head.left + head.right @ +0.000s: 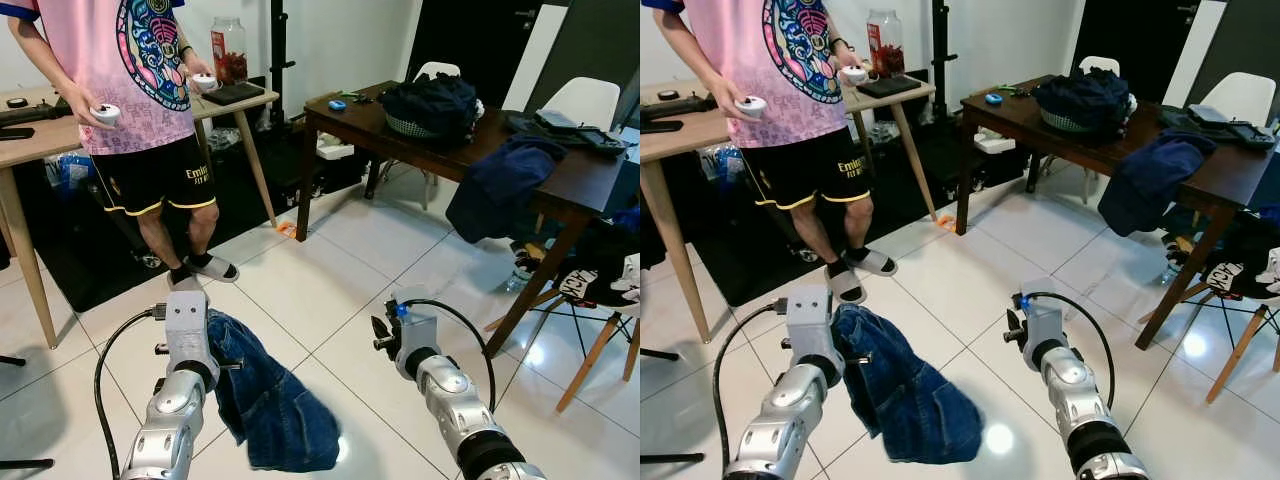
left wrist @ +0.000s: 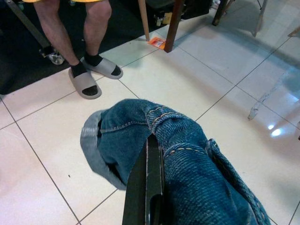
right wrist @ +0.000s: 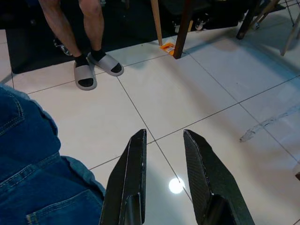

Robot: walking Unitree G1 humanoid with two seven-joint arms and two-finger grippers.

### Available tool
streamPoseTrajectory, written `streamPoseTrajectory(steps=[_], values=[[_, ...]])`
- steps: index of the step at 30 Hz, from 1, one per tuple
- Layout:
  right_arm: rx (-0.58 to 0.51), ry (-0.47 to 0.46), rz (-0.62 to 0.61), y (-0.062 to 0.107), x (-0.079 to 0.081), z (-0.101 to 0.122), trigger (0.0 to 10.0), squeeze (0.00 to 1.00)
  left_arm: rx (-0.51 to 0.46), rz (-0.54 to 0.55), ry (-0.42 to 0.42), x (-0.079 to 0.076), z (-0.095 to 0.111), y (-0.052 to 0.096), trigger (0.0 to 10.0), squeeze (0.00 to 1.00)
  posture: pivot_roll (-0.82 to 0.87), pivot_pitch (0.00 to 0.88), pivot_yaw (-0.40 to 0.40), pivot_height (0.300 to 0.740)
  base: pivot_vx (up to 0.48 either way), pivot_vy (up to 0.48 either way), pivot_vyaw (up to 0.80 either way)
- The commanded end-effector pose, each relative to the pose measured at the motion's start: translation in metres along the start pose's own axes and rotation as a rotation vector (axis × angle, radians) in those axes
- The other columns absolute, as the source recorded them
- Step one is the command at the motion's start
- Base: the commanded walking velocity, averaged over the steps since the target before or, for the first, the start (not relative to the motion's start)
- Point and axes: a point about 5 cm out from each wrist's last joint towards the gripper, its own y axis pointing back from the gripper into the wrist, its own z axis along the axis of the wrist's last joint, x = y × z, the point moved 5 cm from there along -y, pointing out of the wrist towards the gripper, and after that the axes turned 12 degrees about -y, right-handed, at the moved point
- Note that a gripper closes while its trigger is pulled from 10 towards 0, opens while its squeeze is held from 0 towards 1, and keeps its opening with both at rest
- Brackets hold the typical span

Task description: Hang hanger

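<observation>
A blue denim garment (image 1: 270,400) hangs from my left gripper (image 2: 151,140) down toward the tiled floor. In the left wrist view the two black fingers are pressed together, with folds of denim (image 2: 187,159) bunched around them. My right gripper (image 3: 164,136) is held out over the tiles to the right of the garment, open with nothing between its fingers. An edge of the denim (image 3: 33,178) shows beside it. I can make out no hanger in these views.
A person (image 1: 150,100) in a pink shirt and sandals stands ahead on the left, a controller in each hand. A dark wooden table (image 1: 350,115) with a basket of dark clothes and a draped navy cloth (image 1: 500,190) stands ahead on the right, with white chairs (image 1: 585,100) behind it. A light table (image 1: 40,135) is at far left.
</observation>
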Motion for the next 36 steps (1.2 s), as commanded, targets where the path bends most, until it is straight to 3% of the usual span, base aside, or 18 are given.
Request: streamPoseTrajectory(steps=[1, 36], values=[[0.003, -0.02, -0.009, 0.0019, -0.003, -0.0014, 10.0, 0.0, -0.04, 0.001, -0.011, -0.0015, 0.0103, -0.002, 10.0, 0.0, 0.01, 0.0, -0.074, 0.74, 0.0, 0.0, 0.0], [0.005, -0.017, -0.004, -0.0005, -0.0004, 0.001, 10.0, 0.0, -0.044, -0.009, 0.012, -0.0016, 0.0117, -0.0035, 10.0, 0.0, 0.01, 0.0, -0.071, 0.74, 0.0, 0.055, 0.0]])
